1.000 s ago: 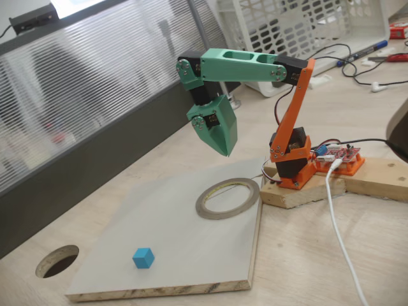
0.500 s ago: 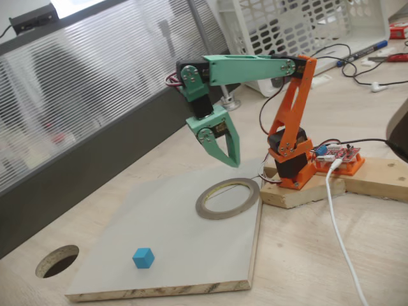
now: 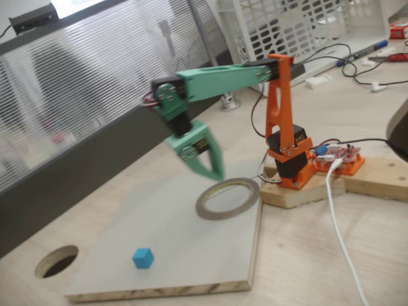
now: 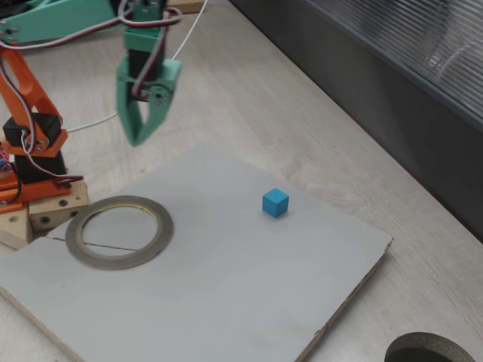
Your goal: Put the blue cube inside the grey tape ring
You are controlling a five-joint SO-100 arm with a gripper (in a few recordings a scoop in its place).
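while the gripper (image 4: 136,134) hangs in the air with nothing in it, its green fingers nearly together with only a thin slit between them, the blue cube (image 4: 275,202) lies alone on the grey board (image 4: 226,302), well apart from the grey tape ring (image 4: 119,231). in both fixed views the gripper is above the far edge of the ring, much nearer to the ring than to the cube. the ring is flat on the board, close to the wooden block (image 3: 299,191) under the orange arm base (image 3: 290,159).

i think the first risk is the narrow gap: if the fingers come down like this, they may hit the top of the cube or push it away over the smooth board. the cube is small and light, so a touch from one side could make it slide or turn. another risk is the ring itself; a low path from here could catch its thin band and drag it. the round hole (image 3: 57,260) in the desk (image 3: 319,255) is also near the board corner beyond the cube.
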